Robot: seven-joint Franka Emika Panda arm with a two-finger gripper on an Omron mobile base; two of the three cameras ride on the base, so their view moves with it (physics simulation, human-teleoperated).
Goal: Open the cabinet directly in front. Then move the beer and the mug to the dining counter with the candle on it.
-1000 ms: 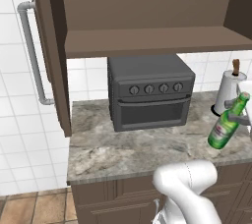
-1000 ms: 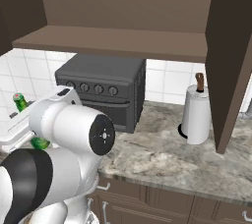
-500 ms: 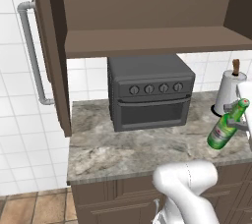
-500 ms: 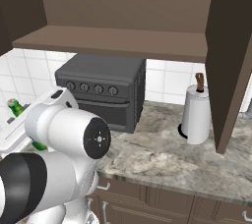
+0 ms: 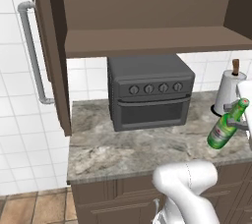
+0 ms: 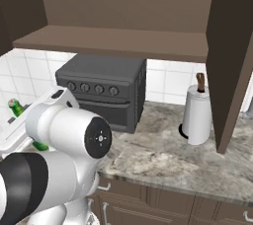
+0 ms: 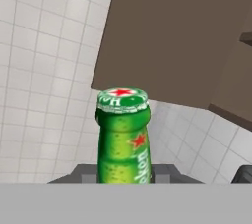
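At right edge of left base view: beer (image 5: pixel 227 126) tilted, cap toward upper right, hanging over the stone counter (image 5: pixel 142 147) edge, just below and in front of the paper towel roll (image 5: pixel 230 88). Compared with a second ago, in nearly the same place in that frame; toaster oven (image 5: pixel 150 90), open cabinet (image 5: pixel 147 16) and its long silver handle (image 5: pixel 33 51) unchanged in place. In right base view, moved toward the left edge: green cap (image 6: pixel 15 106) now peeking at far left, beside the white arm's shoulder, where earlier it sat a little further in.

Gripper (image 5: pixel 238 120) clamped on the beer, grasping the bottle around its upper body below the neck; grey fingers (image 5: pixel 233 107) seen pressing on either side in left base view. In hand view, bottle neck (image 7: pixel 123 134) rising centre frame from between the dark finger tips (image 7: pixel 167 173), touching them, red star on the cap facing the camera, cabinet door and white tiled wall (image 7: pixel 44 70) behind.
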